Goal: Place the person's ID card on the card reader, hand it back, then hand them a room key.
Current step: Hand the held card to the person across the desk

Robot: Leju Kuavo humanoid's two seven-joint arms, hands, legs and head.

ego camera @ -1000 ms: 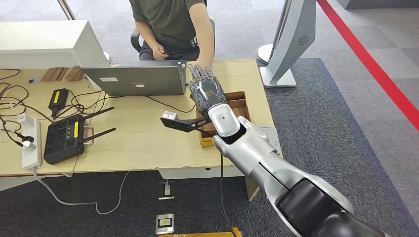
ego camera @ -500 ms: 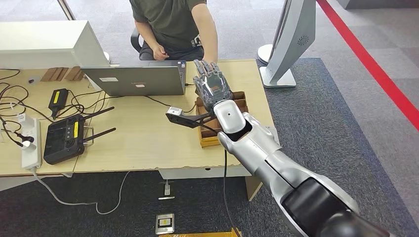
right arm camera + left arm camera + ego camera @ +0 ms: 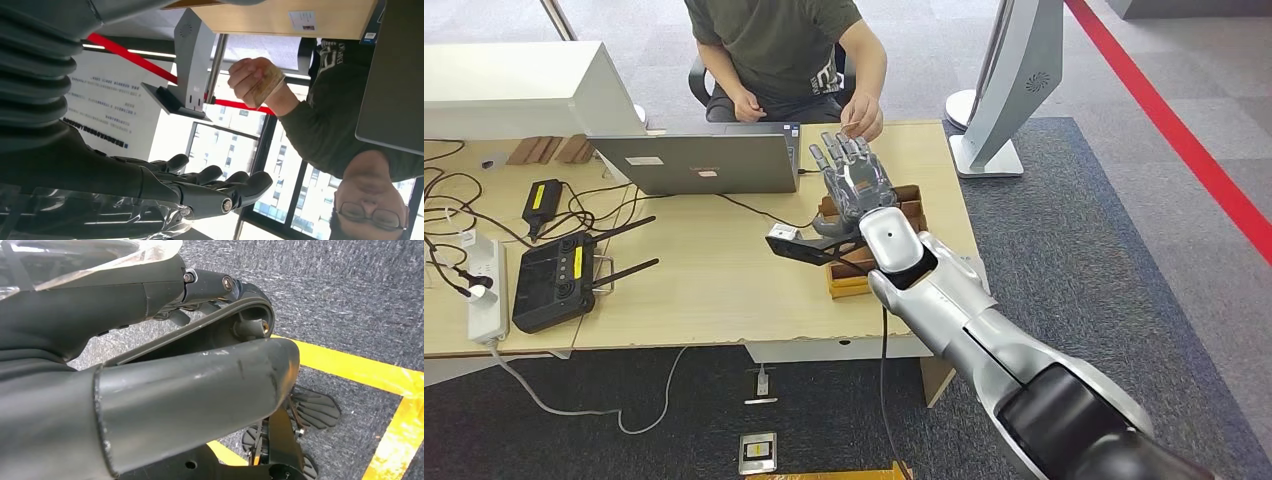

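Stage: handover of the ID card, judged just finished, since the card is with the person
Desk (image 3: 724, 290): pale wood top carrying a laptop (image 3: 694, 160), a black controller (image 3: 554, 280) and a wooden tray (image 3: 911, 205) partly under the robot's arm
Person (image 3: 774, 45): seated across the desk, one hand (image 3: 862, 115) raised just beyond the robot's fingertips
Right robot hand (image 3: 852, 180): stretched out over the tray toward the person, fingers spread, released and holding nothing; in the right wrist view (image 3: 210, 185) it lies flat and bare
Left robot hand: open and holding nothing; the left wrist view looks down at carpet and dark body parts
ID card (image 3: 266, 85): pinched in the person's fingers, apart from the robot hand
Handling, as a judgement: thin, stiff, light and slick; likely to slip from a loose pinch
Where to take hold: the free edge away from the person's fingers, thumb on one face and fingers on the other
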